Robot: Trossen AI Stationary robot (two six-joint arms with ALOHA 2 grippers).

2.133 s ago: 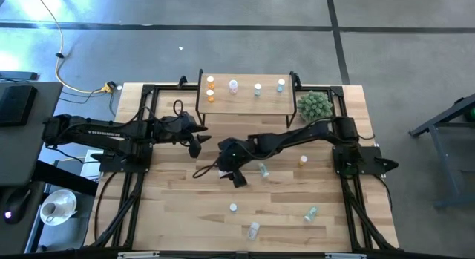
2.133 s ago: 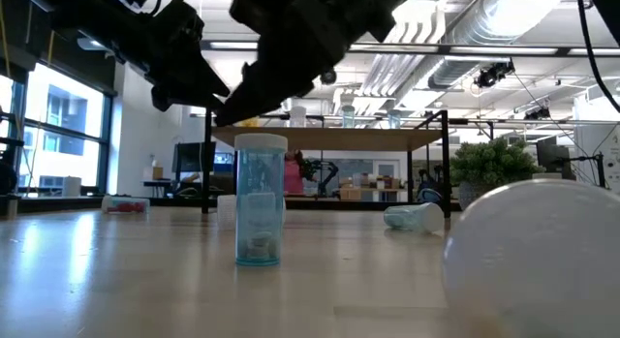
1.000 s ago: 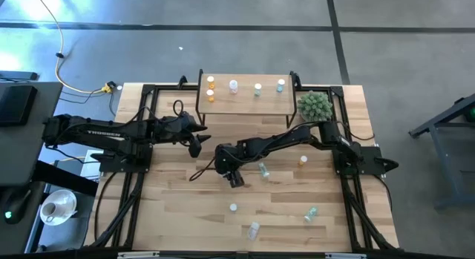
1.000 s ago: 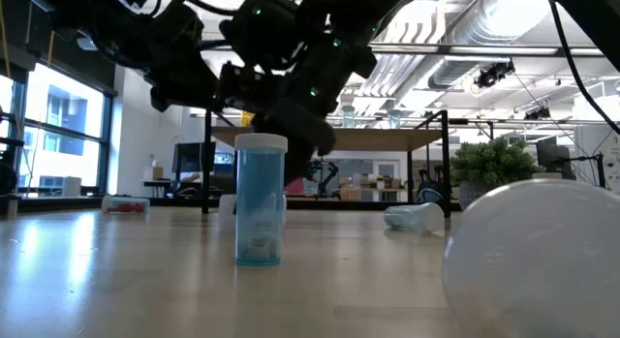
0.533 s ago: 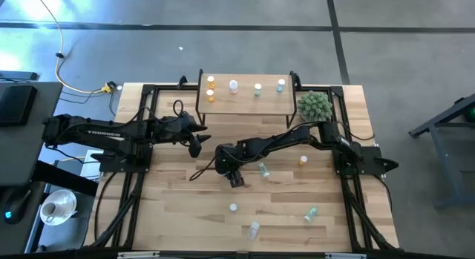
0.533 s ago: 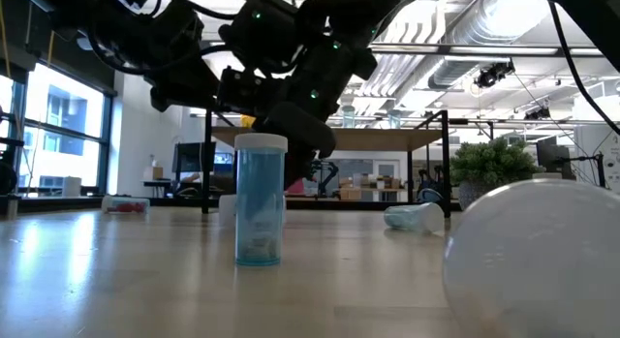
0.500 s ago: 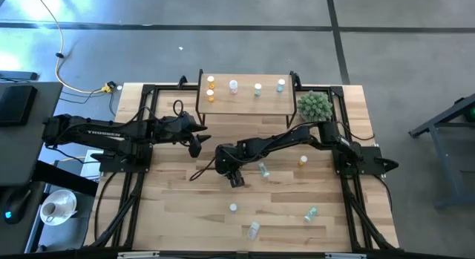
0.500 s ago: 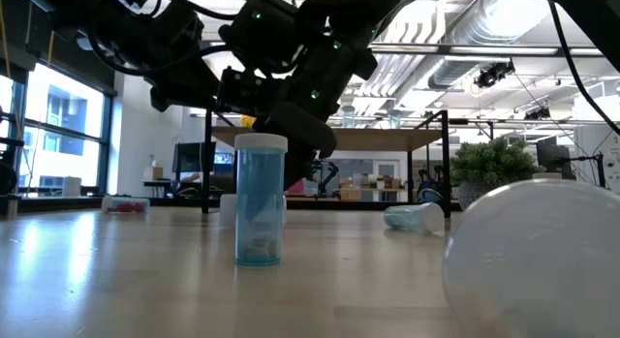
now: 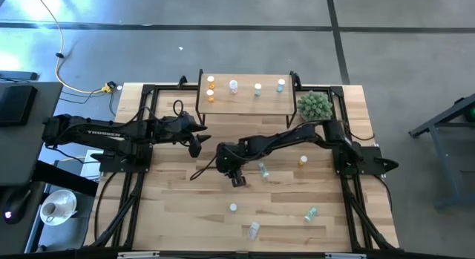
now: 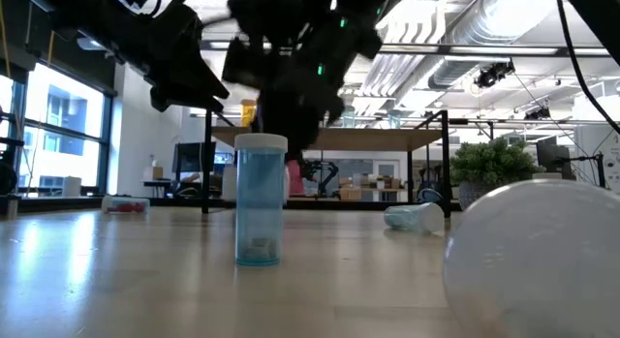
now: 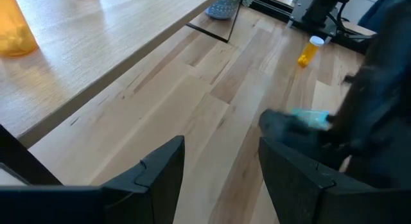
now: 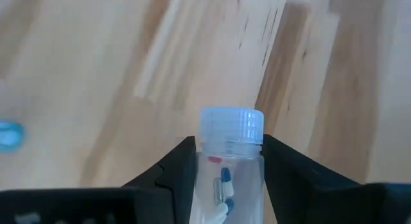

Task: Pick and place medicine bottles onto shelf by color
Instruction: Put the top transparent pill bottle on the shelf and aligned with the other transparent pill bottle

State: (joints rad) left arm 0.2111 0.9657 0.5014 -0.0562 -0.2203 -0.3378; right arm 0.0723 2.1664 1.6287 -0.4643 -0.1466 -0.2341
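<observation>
Right pincer (image 12: 225,179) clamped on a clear white-capped bottle (image 12: 229,156) of blue capsules, cap pointing out past the fingertips, likely gripped by the body for upright setting-down; shelf (image 9: 245,102) well beyond it, already carrying orange bottles (image 9: 210,89); left pincer (image 11: 218,166) parked nearby, fingers spread, holding nothing.

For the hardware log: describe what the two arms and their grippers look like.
Both arms are dark, jointed and trailed by black cables. The left arm has white lettering along its link. The left gripper and right gripper each have two broad, angular dark fingers.
</observation>
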